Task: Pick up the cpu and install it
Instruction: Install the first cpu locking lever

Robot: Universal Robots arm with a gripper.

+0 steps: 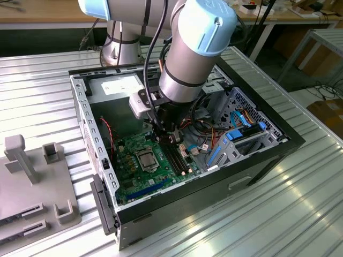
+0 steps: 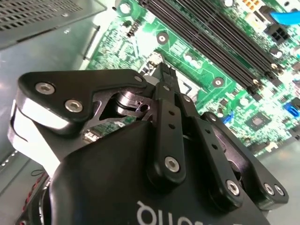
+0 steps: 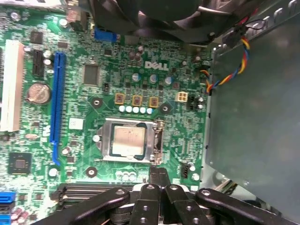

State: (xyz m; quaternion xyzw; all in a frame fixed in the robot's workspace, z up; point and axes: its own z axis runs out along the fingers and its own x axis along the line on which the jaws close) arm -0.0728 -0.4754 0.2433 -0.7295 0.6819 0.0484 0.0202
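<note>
The cpu (image 3: 129, 142) lies flat in the metal-framed socket (image 3: 107, 143) on the green motherboard (image 3: 84, 51), its silvery top showing; in the exterior view the cpu (image 1: 146, 158) sits near the board's middle. My gripper (image 3: 158, 172) hovers just beside the socket, between it and the long black memory slots (image 3: 89, 191). Its fingers are pressed together with nothing visible between them. In the second wrist view the gripper (image 2: 165, 74) points down at the board with the fingers (image 2: 167, 89) closed. In the exterior view the gripper (image 1: 170, 140) hangs low inside the case.
The open computer case (image 1: 252, 176) walls in the board. A grey metal panel (image 3: 253, 117) and coloured fan wires (image 3: 229, 75) lie close beside the socket. Blue drive brackets (image 1: 236, 140) and cables crowd the exterior view's right. Grey fixtures (image 1: 32, 176) stand outside the case.
</note>
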